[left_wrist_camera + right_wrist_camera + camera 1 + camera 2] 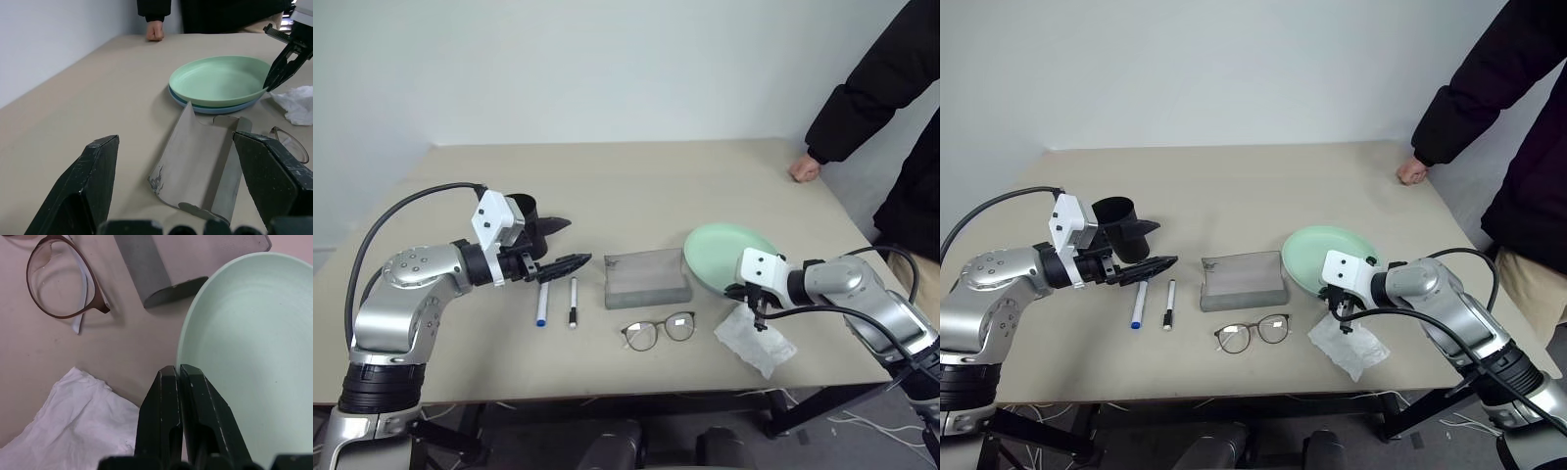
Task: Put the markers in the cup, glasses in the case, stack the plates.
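Two tools face you: your right tool (760,315), beside the tissue, is pressed shut on the rim of the green plate (724,255), which is stacked on the blue plate (215,108). Nearest you on the tabletop (636,176) lie the glasses (659,331), then the grey case (646,277) and both markers (543,302) beside it. Your left tool (558,245) stands wide and empty just above the markers, with the black cup (1116,220) behind it. Farther back rests a person's hand (805,169)

Robot test lab: bare beige table (636,186), blank white wall (607,69), floor cables (1469,426).
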You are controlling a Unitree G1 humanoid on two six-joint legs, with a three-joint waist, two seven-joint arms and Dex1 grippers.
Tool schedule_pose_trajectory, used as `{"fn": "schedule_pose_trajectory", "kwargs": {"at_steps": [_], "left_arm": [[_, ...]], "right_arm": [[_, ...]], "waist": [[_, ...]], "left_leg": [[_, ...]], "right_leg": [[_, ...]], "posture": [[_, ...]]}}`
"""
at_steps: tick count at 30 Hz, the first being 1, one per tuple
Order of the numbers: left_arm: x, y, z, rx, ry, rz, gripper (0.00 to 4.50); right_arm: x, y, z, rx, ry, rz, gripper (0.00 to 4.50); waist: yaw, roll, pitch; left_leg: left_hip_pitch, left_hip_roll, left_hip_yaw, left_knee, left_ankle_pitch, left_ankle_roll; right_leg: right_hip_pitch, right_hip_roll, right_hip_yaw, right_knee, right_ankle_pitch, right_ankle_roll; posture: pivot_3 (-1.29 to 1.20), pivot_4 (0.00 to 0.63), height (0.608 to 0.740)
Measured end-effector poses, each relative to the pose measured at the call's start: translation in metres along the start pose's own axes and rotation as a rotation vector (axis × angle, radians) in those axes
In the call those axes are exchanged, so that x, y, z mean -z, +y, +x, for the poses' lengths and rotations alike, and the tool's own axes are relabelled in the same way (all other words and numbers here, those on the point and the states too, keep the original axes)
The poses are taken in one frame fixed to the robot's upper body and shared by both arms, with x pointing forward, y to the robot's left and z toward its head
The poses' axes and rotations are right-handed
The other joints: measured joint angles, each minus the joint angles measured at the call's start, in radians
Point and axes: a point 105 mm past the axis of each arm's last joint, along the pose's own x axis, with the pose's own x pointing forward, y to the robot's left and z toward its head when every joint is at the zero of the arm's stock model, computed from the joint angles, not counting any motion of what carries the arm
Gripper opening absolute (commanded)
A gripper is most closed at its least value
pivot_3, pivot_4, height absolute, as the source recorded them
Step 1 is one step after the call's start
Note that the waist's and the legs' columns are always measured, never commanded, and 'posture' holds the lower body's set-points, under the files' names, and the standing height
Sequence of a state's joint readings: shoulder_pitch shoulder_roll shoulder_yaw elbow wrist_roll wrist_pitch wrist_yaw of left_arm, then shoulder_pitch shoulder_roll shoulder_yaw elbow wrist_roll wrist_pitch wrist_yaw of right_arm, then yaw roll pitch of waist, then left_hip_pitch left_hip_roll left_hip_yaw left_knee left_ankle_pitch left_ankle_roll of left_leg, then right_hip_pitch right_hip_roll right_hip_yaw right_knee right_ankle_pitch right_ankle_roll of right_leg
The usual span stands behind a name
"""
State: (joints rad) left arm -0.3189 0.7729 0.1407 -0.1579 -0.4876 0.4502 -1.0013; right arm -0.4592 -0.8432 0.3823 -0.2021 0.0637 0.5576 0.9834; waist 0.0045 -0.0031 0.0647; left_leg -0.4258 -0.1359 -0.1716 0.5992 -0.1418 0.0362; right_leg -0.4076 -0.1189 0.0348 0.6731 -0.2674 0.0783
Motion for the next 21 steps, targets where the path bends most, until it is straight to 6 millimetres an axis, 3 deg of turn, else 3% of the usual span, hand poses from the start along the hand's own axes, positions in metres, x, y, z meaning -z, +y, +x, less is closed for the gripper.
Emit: {"fn": "schedule_pose_trajectory", "kwargs": {"at_steps": [11,21], "left_arm": [[0.000,0.000,0.000,-0.003,0.004,-0.005,3.92],[0.000,0.001,-0.001,-0.006,0.008,-0.003,3.92]], "right_arm": [[0.012,-0.005,0.004,0.024,0.040,0.009,0.03],[0.007,-0.009,0.011,0.030,0.022,0.017,0.03]], "waist": [[0.000,0.000,0.000],[0.000,0.000,0.000]], "left_leg": [[0.000,0.000,0.000,0.000,0.000,0.000],[0.000,0.000,0.000,0.000,0.000,0.000]], "right_leg": [[0.000,0.000,0.000,0.000,0.001,0.000],[0.000,0.001,0.000,0.000,0.001,0.000]], "posture": [[0.00,0.000,0.727],[0.00,0.000,0.727]]}}
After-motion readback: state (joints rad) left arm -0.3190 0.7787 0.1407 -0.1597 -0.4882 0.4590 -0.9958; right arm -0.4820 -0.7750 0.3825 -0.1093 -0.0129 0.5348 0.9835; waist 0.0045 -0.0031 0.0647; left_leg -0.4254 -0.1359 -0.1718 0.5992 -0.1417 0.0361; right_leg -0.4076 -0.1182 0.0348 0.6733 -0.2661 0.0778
